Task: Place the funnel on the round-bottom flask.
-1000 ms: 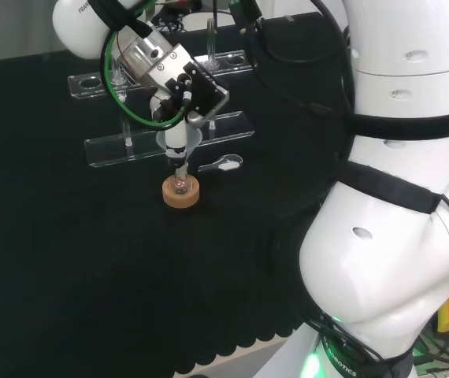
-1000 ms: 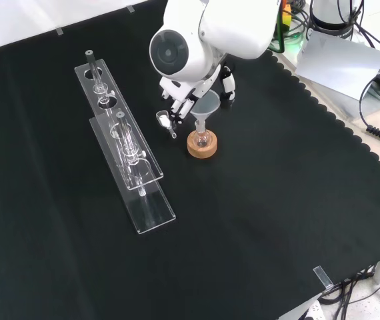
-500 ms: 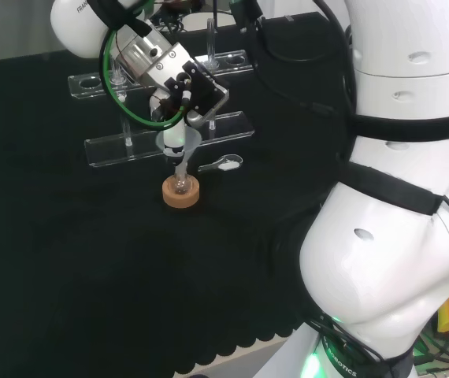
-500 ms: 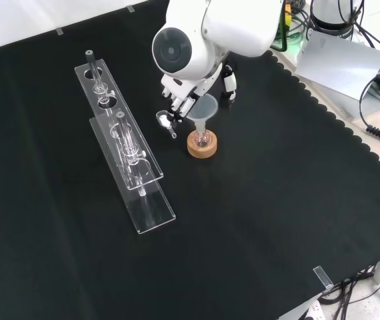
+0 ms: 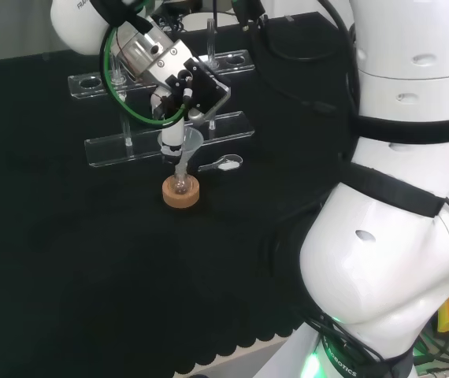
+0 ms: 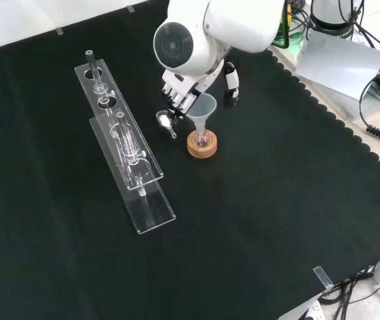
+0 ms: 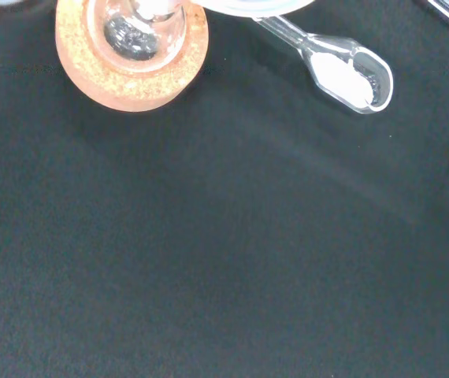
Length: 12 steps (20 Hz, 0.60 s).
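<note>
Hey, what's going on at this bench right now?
A white robot arm's black and white hand is beside a clear plastic funnel whose stem sits in the neck of a small round-bottom glass flask. The flask rests on a cork ring stand on the black cloth. Whether the fingers grip the funnel cannot be told. A clear spoon holding white powder lies beside the stand, and two clear racks stand nearby.

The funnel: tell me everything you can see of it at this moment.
The funnel is clear, plastic or glass, with a wide cone above a narrow stem. It tilts a little, its stem in the neck of the round-bottom flask, which sits on a cork ring. The hand is close beside the cone's rim, fingers relaxed; whether they touch it cannot be told. No contents show in the cone.
</note>
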{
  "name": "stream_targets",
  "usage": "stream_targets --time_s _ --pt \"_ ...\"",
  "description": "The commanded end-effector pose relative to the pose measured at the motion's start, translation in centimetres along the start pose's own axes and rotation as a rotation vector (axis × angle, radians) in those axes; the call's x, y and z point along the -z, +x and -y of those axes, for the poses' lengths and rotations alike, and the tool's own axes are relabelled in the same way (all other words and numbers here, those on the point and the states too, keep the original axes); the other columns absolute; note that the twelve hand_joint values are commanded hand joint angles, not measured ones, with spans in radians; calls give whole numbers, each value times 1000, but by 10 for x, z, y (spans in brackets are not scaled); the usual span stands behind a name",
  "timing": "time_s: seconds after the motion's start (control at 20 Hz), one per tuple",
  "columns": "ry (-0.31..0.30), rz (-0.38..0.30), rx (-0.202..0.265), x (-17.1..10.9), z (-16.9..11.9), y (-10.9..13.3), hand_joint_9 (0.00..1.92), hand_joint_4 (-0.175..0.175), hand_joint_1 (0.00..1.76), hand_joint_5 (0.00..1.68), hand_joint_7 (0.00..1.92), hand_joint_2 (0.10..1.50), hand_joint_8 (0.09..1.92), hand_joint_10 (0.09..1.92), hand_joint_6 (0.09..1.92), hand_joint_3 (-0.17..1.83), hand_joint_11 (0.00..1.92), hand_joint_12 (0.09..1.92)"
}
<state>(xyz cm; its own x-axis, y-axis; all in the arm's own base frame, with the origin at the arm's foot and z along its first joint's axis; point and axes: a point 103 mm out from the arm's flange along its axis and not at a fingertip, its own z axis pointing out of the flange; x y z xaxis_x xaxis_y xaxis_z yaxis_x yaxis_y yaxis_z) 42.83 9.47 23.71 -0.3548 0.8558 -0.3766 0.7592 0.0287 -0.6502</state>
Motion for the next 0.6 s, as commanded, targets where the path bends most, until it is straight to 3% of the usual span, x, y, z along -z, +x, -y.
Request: stream_targets --time_s 0.05,0.3,0.6 --pt "-77 -37 -13 7 29 -20 230 -19 584 71 0 651 517 710 87 377 197 1375" --pt "-195 -75 -31 12 56 -42 204 -19 590 80 0 672 525 719 87 358 148 1391" --pt "-269 -161 -74 -3 76 -73 267 -21 642 151 27 700 610 708 87 354 155 1398"
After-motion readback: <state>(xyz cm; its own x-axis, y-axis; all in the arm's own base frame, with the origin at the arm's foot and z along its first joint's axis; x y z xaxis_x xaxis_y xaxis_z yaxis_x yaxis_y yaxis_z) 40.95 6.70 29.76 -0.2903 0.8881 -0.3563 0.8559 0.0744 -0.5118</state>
